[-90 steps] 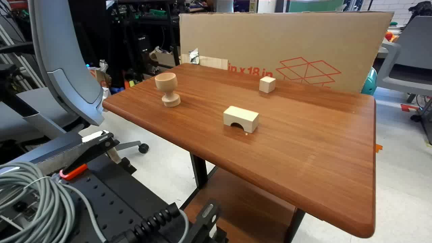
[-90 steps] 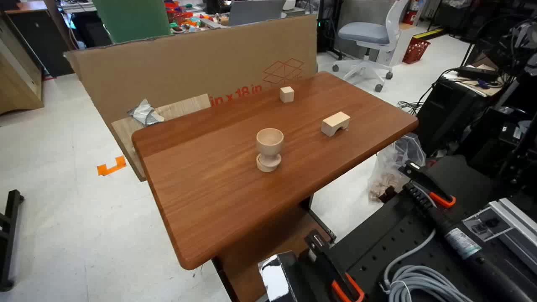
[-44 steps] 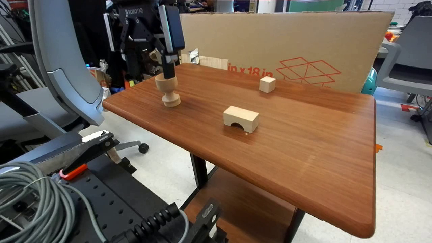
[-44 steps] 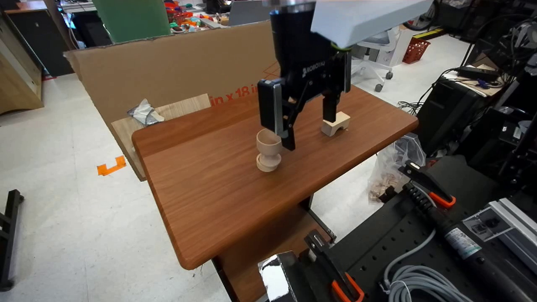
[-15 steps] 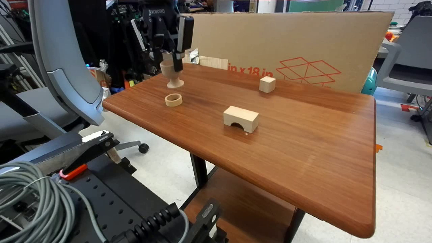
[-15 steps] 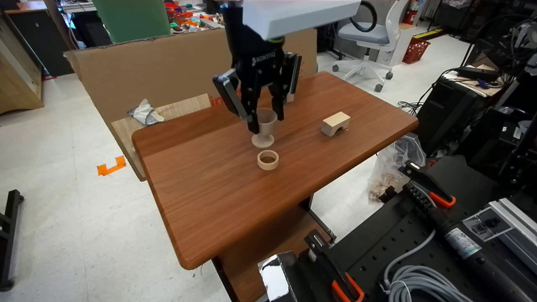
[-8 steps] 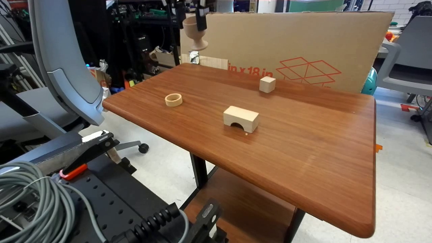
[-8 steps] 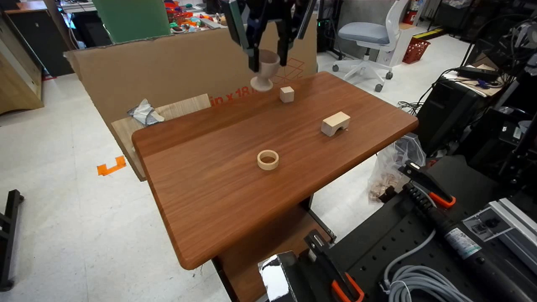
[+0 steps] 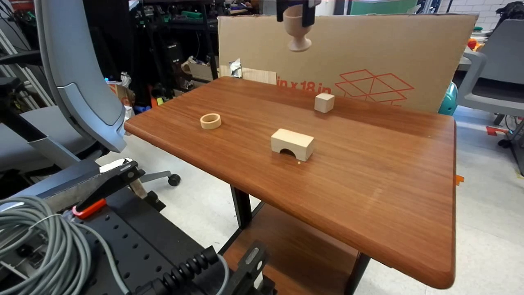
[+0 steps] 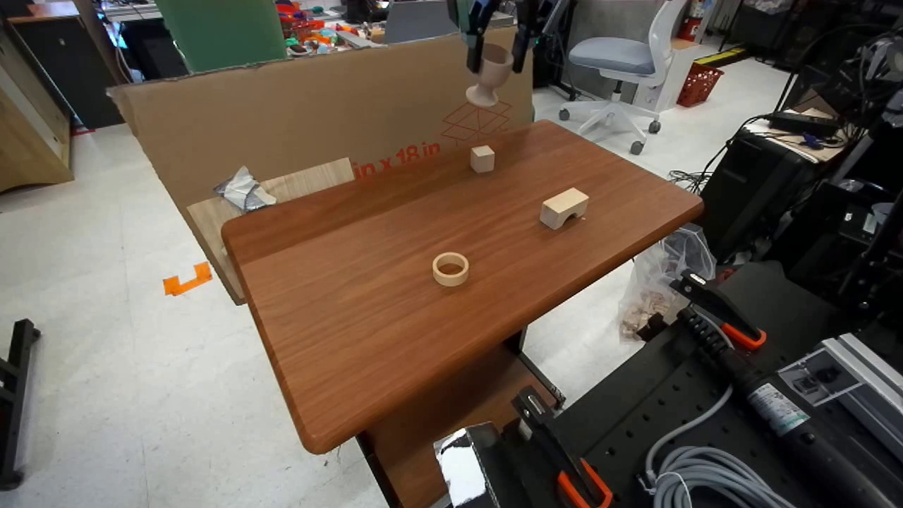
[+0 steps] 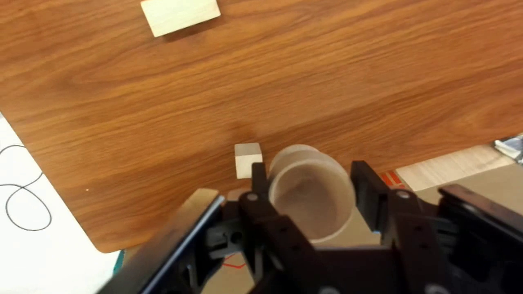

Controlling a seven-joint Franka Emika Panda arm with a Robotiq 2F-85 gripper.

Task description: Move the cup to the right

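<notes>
The cup, a light-wood goblet with a round foot, is off the table and hangs in the air near the table's far edge. My gripper is shut on its bowl, a finger on either side; the cup tilts a little, foot downward. Looking down in the wrist view, I see into the open bowl of the cup between the black fingers. Most of the gripper is cut off by the top edge in both exterior views.
On the table lie a flat wooden ring, an arch-cut block and a small cube at the back. A cardboard sheet stands upright along the far edge, the cup in front of or above its upper part.
The cup stood on the ring, and my open gripper came down to it. Now gripped, it has been lifted off and carried up and to the right in both exterior views; the ring stayed behind.
</notes>
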